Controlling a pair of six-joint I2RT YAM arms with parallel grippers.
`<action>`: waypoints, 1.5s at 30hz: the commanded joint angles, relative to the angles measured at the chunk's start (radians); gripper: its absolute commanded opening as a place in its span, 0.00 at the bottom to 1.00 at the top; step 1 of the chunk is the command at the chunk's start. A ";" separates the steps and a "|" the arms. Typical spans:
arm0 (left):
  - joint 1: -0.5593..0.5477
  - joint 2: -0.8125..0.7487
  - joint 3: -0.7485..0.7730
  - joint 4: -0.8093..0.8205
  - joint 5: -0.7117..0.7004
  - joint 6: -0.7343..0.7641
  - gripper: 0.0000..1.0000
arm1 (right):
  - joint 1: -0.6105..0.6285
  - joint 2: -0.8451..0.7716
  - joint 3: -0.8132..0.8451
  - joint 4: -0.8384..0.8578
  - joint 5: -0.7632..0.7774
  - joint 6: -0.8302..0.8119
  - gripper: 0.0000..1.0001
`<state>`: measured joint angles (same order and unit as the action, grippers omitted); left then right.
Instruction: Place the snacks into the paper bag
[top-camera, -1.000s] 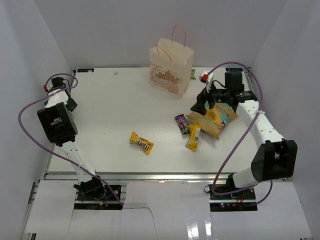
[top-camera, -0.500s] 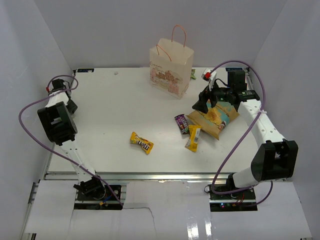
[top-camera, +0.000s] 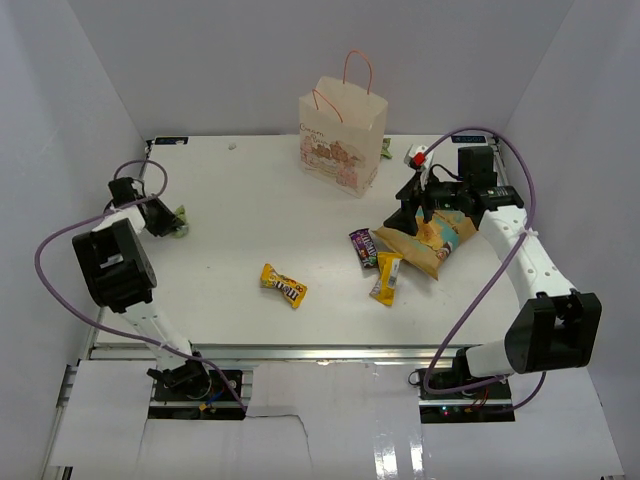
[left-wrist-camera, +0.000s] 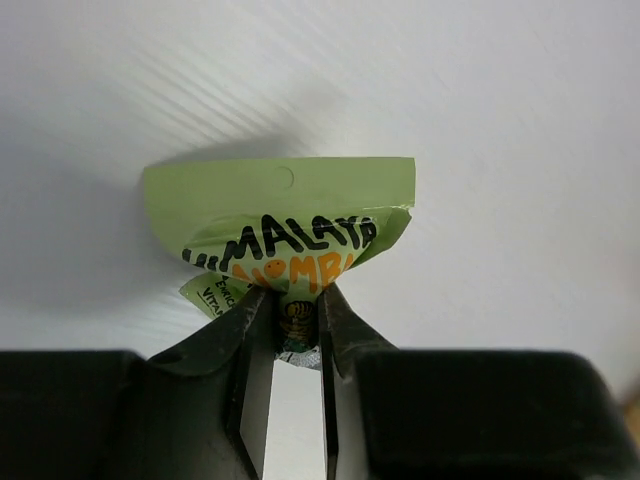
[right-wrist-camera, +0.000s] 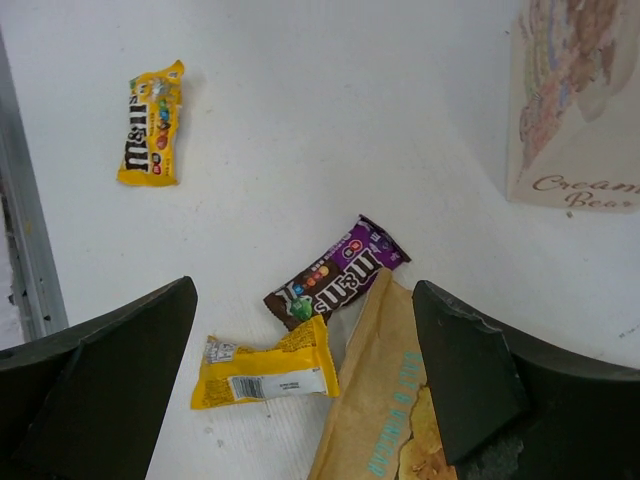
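Left claw (left-wrist-camera: 297, 312) — pinching green pouch (left-wrist-camera: 285, 195), "MALAYA".

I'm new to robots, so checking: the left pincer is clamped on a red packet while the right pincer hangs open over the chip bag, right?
Not red: the left wrist view shows the left pincer clamped on a green packet. The rest is right.

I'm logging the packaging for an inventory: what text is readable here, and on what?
"m&m's": yellow M&M's pack.
"m&m's": dark purple pack.
"Cream", "Bear": paper bag.
"MALAY", rest hidden: green packet in the left fingers.
Chip bag print and yellow bar label: too small to read.
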<state>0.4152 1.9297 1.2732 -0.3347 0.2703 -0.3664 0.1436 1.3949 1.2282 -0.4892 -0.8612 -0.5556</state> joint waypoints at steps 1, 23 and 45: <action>-0.070 -0.096 -0.142 0.120 0.445 -0.090 0.18 | 0.008 -0.020 -0.007 -0.087 -0.131 -0.105 0.94; -0.831 -0.170 -0.192 0.393 0.989 -0.250 0.18 | 0.339 0.038 0.083 -0.340 0.042 -1.355 0.94; -0.911 -0.181 -0.150 0.398 1.024 -0.270 0.32 | 0.481 0.105 0.050 -0.387 0.143 -1.253 0.11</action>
<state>-0.4931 1.7821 1.0767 0.0517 1.2465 -0.6361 0.6144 1.4986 1.2789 -0.8806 -0.7120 -1.8416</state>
